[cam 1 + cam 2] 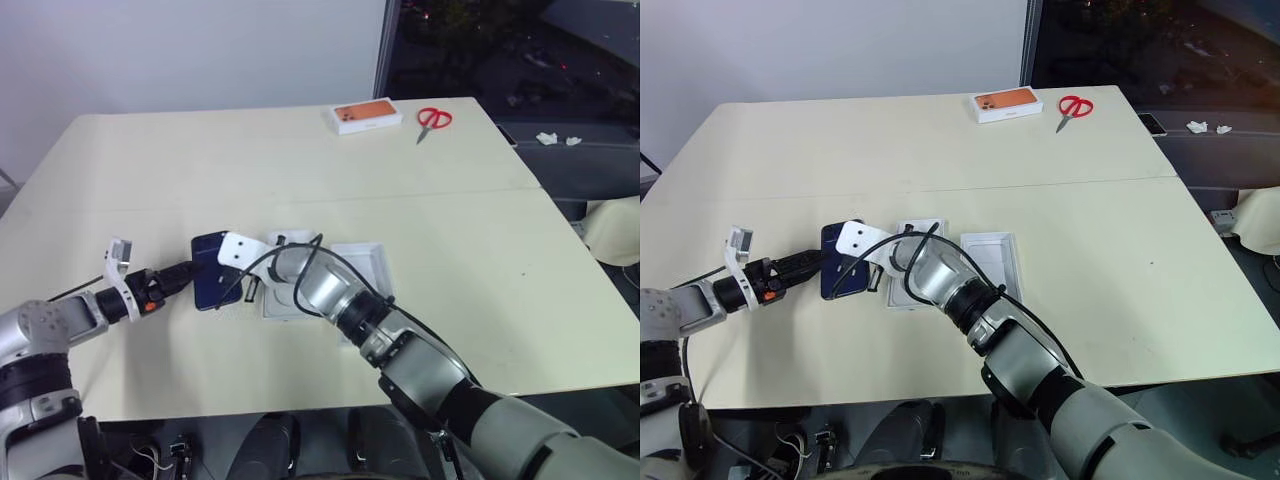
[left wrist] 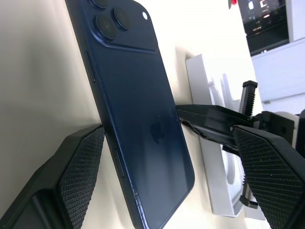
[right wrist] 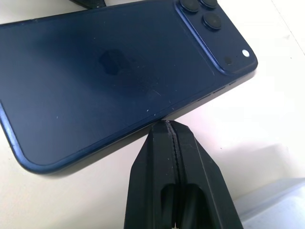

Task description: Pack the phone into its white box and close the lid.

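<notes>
Phone (image 3: 105,71) lying flat on the table (image 1: 150,160), glossy back up, between the spread fingers of the left gripper (image 2: 176,157). Left jaws released and wide, one pad (image 2: 81,171) just beside one long edge, the other pad (image 2: 267,171) well off the opposite edge; no contact seen on either side. Right gripper (image 3: 167,131) with jaws clenched on nothing, tips pressed together and set right at the long edge nearest to it, seemingly touching or nearly so.

Risks, as a judgement: with only one left pad near the edge, closing could shove the phone sideways instead of pinching it, and the smooth back and thin rim give little hold, so slipping out is likely. Possible also to catch the closed right tips between the left pads, since these reach into the same gap. Pushing too hard with the right tips could slide the phone away from the white box (image 1: 910,262) and toward the table edge.

Long axis running across the left gripper's pointing direction. Camera cluster at the far end from the left jaws; plain end nearest to them. White box and lid (image 1: 990,258) lying just beyond the right gripper, side by side, both open.
</notes>
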Robot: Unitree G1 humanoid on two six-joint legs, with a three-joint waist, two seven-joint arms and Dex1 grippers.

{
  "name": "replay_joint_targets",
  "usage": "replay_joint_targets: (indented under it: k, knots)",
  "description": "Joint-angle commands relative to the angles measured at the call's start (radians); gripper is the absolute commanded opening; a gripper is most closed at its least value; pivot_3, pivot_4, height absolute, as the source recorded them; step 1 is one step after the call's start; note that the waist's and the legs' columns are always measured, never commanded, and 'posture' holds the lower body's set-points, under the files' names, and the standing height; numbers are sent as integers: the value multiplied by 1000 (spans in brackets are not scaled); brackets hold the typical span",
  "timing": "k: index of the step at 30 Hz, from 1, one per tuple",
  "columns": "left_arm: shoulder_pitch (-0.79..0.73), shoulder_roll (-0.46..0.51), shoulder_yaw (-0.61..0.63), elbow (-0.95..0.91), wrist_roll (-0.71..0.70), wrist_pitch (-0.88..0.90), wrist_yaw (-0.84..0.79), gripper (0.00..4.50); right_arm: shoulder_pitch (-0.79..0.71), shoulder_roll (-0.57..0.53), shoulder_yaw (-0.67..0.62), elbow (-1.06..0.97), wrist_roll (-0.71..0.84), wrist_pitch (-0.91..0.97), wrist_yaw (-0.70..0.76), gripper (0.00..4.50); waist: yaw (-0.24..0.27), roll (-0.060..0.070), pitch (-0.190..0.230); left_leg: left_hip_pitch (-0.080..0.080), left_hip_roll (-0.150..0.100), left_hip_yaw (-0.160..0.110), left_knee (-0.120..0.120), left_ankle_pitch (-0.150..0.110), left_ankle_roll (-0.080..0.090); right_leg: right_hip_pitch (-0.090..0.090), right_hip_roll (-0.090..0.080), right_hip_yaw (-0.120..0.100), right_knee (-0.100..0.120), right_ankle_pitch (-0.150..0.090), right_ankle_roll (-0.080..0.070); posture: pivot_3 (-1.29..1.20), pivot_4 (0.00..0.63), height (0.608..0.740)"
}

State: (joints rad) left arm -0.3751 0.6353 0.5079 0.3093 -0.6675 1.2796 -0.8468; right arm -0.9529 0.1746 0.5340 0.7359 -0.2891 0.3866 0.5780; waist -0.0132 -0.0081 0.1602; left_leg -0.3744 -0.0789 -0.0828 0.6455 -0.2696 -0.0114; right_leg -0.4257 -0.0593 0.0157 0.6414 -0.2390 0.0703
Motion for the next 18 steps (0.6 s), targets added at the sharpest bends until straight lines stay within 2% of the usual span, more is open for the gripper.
replay_joint_targets:
  k: [1, 10, 18]
  knots:
    - [-8, -32, -36, -32, -17, 46, 58, 4462, 11, 36, 13, -10, 3, -12, 19, 0, 0, 0, 0, 0, 0, 0, 0, 0, 0, 0, 0, 0, 0, 0, 0, 0, 150, 740]
    - [-57, -58, 48, -219, -85, 227, 199, 4462, 17, 30, 12, -18, 1, -10, 28, 0, -5, 0, 0, 0, 0, 0, 0, 0, 0, -1, 0, 0, 0, 0, 0, 0, 150, 740]
    - [-41, -135, 90, -255, -56, 196, 284, 4462, 15, 26, -2, -15, -6, -15, 28, 0, -2, 0, 0, 0, 0, 0, -1, 0, -1, 0, 0, 0, -1, 0, 0, 0, 150, 740]
